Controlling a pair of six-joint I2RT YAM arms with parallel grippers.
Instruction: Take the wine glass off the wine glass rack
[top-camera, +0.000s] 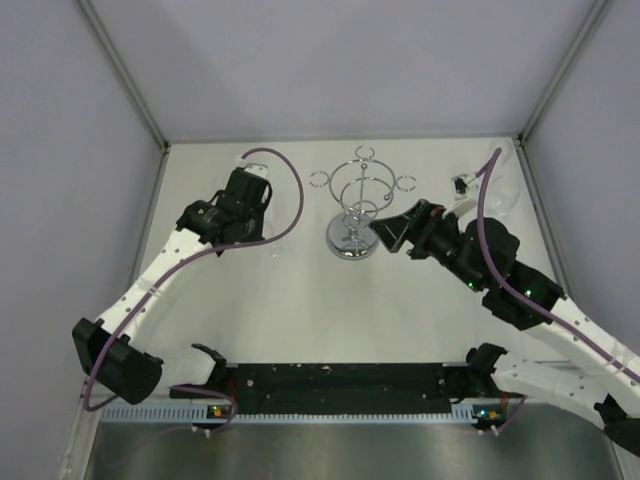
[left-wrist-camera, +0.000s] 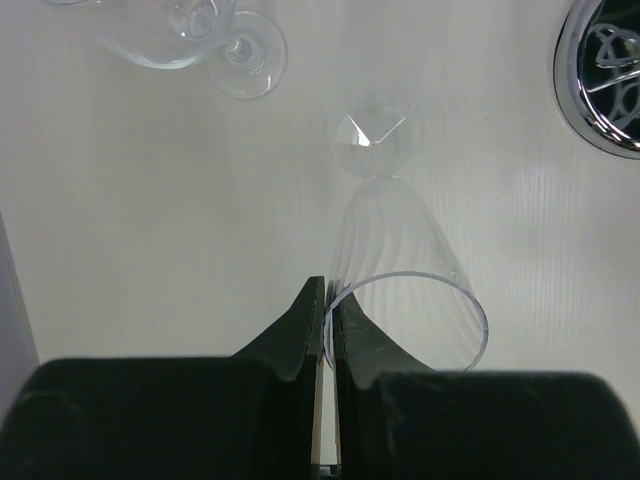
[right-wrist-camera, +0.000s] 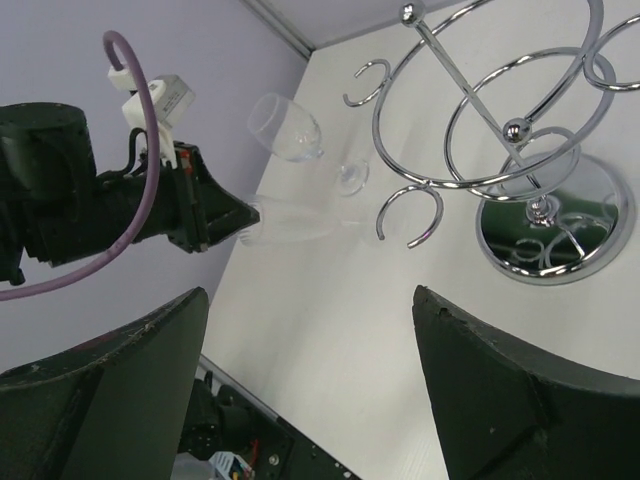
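Slippage is the main risk, since the left gripper (left-wrist-camera: 326, 300), its jaws pinched tight on only the thin rim of the wine glass (left-wrist-camera: 400, 250), holds it tilted, already off and left of the wine glass rack (top-camera: 355, 205), while the right gripper (top-camera: 388, 232), spread wide and empty, hovers beside the rack's base and could nudge it.

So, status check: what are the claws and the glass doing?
Left gripper shut on wine glass rim, glass off the wine glass rack. Right gripper open, empty, beside rack. Another glass standing nearby.

Left end effector (left-wrist-camera: 324, 300) closed; right end effector (right-wrist-camera: 310, 305) wide open.
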